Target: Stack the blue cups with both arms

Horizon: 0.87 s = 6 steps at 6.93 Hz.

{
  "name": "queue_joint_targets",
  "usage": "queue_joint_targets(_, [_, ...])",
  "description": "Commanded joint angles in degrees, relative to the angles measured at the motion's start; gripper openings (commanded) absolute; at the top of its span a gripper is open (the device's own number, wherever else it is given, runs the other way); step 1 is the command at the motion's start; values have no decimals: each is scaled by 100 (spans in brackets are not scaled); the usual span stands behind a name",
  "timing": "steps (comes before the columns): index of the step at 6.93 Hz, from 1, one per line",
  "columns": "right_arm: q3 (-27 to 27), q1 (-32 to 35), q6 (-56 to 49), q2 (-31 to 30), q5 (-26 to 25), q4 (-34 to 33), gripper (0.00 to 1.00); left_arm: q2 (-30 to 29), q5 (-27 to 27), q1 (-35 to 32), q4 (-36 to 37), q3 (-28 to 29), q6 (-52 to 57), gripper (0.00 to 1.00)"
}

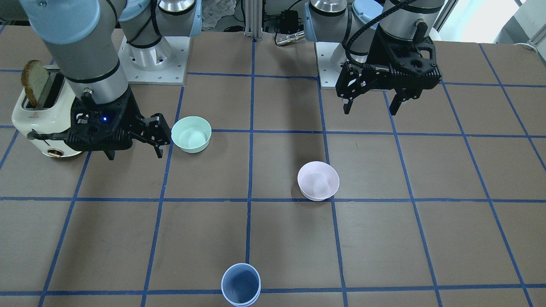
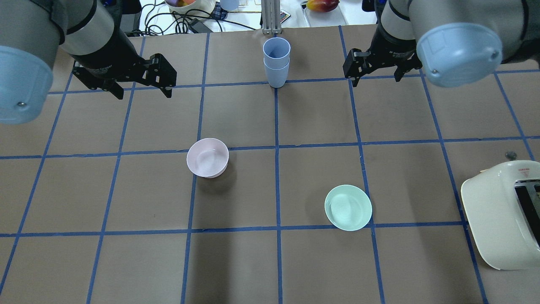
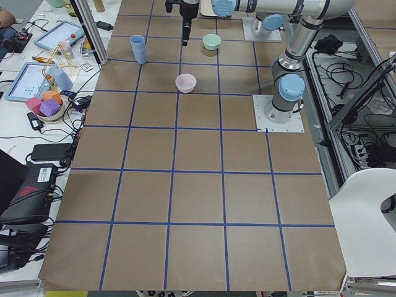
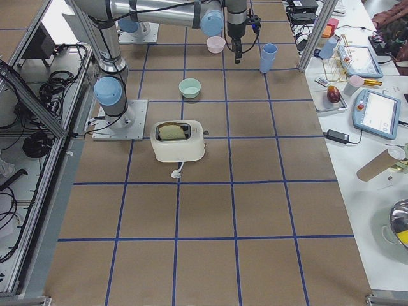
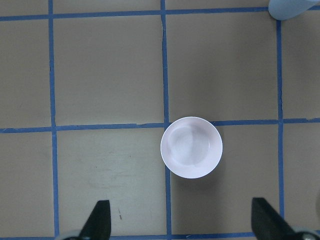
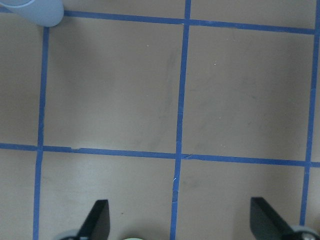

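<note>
My left gripper [image 2: 143, 93] hangs with jaws spread, holding nothing. The blue cups [image 2: 276, 63] stand upright, one nested inside the other, between both grippers and touching neither. My right gripper [image 2: 376, 80] hangs likewise, jaws spread, holding nothing

Light is even and diffuse from above, and all views are bright enough; table [image 2: 236, 118] reads flat brown with no hotspots. Shadows are soft-edged: a small one just below-right of the pink bowl [image 2: 207, 157], broad blurry arm shadows near the robot bases in the front view. Mild sheen inside the green bowl [image 2: 348, 207]. Top-right corner of the front view is blown out white. Overhead: joint caps [image 2: 460, 55] sit close to the lens, oversized and slightly soft. Wrist views: tape lines [image 5: 162, 65] fairly sharp, gripper fingers [image 5: 98, 220] at the bottom edge out of focus, cups [image 5: 295, 7] clipped at the corner and blurry. Side views are low-res, far items lack detail
</note>
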Motion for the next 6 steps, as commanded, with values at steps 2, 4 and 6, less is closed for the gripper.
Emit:
queue_joint_targets(2, [-223, -99, -175, -166, 282, 356, 100, 0, 15, 0, 0, 0, 0, 100])
queue_joint_targets(4, [-680, -99, -175, -105, 141, 842, 100, 0, 15, 0, 0, 0, 0, 100])
queue_joint_targets(6, [-691, -99, -184, -96, 141, 879, 100, 0, 7, 0, 0, 0, 0, 100])
